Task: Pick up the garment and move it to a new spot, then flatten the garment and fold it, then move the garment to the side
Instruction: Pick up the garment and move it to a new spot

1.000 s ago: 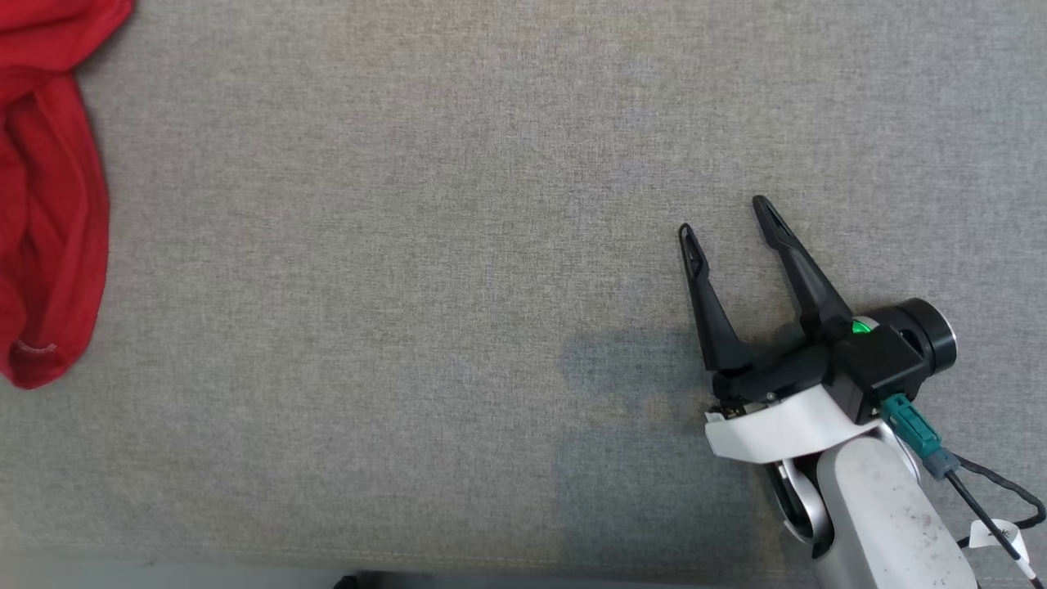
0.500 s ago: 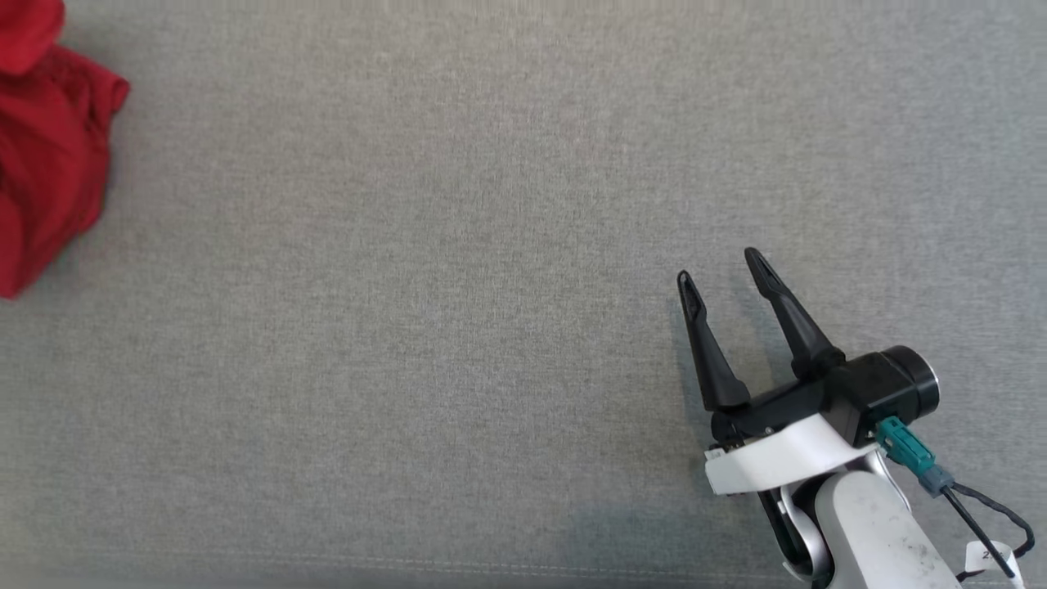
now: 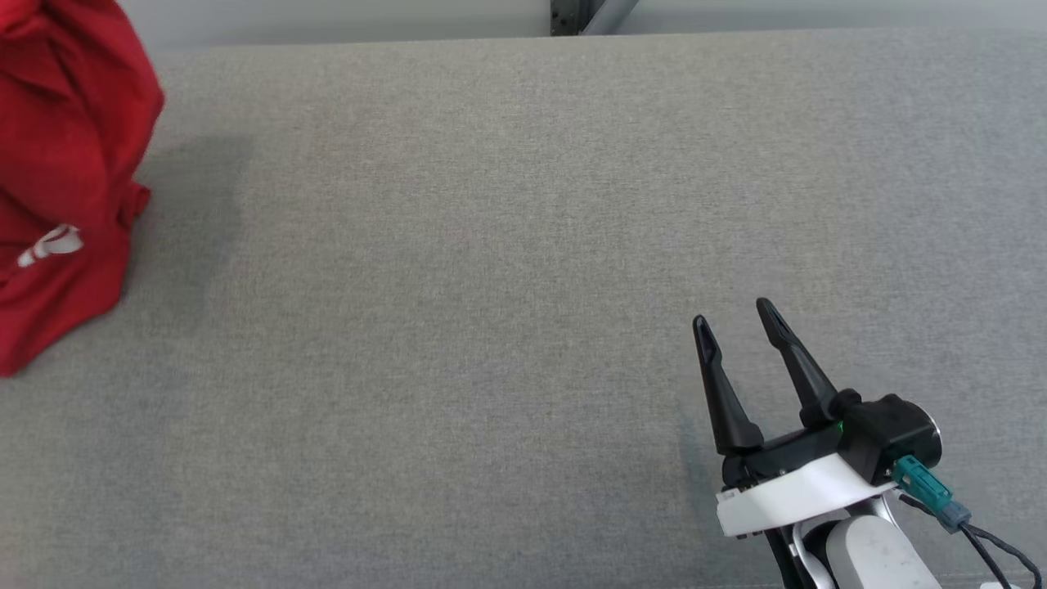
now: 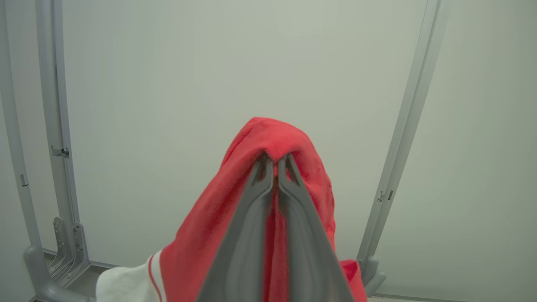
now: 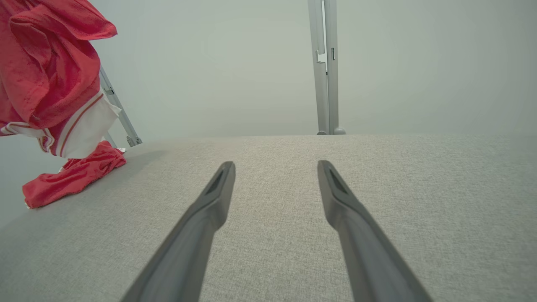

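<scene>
— What did your head view cut off?
— The garment (image 3: 65,180): one red heap, well to the left of your right pincer (image 3: 734,314) and sliced by the picture's edge, so you couldn't see what held it. That pincer's two fingers stood spread over the grey padded surface (image 3: 491,286), gripping nothing.
— And your left wrist view?
— Your left pincer (image 4: 275,158) was pressed together, pinching one fold of the garment. The cloth draped over both fingertips and hung down around them, and its lower part ran off the bottom. One white patch (image 4: 126,281) showed low to the left. Beyond stood three grey frame bars (image 4: 402,126).
— The right wrist view?
— Two fingers were wide apart with nothing between them. Up and left of them the garment hung with its top cut off, and its red tail lay on the surface. One frame bar stood upright ahead, and another, slanted, was half hidden behind the cloth.
</scene>
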Tool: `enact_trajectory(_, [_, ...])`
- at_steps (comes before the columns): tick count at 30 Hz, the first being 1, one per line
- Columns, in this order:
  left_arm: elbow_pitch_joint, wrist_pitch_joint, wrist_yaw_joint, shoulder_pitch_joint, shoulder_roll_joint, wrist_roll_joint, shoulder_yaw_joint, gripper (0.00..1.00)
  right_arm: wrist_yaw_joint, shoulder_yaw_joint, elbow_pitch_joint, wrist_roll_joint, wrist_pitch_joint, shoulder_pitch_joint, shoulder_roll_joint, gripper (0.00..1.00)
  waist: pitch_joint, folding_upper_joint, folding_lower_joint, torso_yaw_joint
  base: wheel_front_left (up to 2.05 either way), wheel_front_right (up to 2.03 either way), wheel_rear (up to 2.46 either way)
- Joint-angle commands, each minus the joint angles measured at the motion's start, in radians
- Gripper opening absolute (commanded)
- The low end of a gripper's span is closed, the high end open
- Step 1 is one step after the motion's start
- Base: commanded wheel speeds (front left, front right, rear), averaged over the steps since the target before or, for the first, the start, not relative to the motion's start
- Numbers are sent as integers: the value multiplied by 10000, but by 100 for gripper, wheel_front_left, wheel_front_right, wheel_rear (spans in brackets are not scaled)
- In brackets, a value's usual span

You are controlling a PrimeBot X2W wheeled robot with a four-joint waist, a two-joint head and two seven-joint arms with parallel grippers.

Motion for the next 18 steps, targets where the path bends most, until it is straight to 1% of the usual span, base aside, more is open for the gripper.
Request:
enact_trajectory(1, [-214,82,76,161,-51,29,-26,0,-17,-15,-36,67,2,160,-27,100,-786,-1,0,-725,0,0,0])
enact_trajectory(6, [-1369,495,546,422,-235,-69,-190,0,-17,-55,-75,306,2,434,-27,100,-1243,-1,0,-1405,0,0,0])
enact_trajectory(11, [-2510,977,1204,1022,-370,-305,-345,0,-15,-106,-111,431,2,655,-29,100,-1535,-1,0,-2218,0,0,0])
enact_trajectory(14, [-3121,1273,1635,1497,-441,-475,-448,0,-15,-93,-156,489,2,739,-27,100,-1552,-1,0,-2756,0,0,0])
enact_trajectory(15, [-3439,1391,1880,1847,-558,-556,-553,0,-15,-122,-207,523,2,756,-27,100,-1494,-1,0,-3076,0,0,0])
enact_trajectory(18, [-3657,1452,2175,2339,-841,-697,-686,0,-15,-92,-269,556,2,752,-26,100,-1354,-1,0,-3533,0,0,0])
